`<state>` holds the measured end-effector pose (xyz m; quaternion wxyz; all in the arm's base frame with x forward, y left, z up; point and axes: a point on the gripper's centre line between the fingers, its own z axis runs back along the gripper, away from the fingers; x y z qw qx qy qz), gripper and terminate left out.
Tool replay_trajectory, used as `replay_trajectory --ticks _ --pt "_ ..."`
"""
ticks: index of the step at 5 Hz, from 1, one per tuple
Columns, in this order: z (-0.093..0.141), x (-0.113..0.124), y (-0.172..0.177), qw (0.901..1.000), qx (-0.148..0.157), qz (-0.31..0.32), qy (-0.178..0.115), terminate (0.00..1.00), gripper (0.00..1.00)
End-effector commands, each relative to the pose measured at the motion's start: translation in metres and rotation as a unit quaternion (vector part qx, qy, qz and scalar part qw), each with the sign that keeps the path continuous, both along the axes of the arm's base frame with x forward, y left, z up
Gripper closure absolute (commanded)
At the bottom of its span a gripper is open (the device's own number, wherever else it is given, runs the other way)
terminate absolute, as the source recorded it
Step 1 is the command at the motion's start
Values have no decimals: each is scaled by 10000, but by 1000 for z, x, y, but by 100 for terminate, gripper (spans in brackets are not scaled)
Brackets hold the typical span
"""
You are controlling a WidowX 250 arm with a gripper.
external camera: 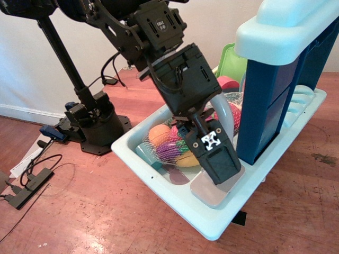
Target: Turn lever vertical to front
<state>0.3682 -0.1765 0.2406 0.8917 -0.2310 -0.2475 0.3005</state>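
Observation:
My black gripper (pixel 222 177) reaches steeply down over the front right corner of the pale toy sink (pixel 159 169). Its tip sits right on the grey faucet base (pixel 207 194), a flat pale pad on the sink rim. The fingers (pixel 226 168) look like one dark block with a white marker tag above them, so their gap does not show. The tall curved grey spout (pixel 226 114) rises behind the gripper. The stubby lever is hidden behind the gripper tip.
A net bag of colourful toy food (pixel 167 144) lies in the sink basin. A blue and pale teal toy kitchen column (pixel 270 100) stands close on the right, with a dish rack (pixel 302 103) behind. The arm's black stand (pixel 98 127) and cables (pixel 32 177) are on the wooden floor at left.

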Motion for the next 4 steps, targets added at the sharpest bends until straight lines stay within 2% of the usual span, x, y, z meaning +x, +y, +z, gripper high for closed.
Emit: replay_trajectory --ticks 1,4 --pt "0 0 0 10000 0 0 0 0 0" --pt "-22 -9 14 9998 34 181 -29 0 0"
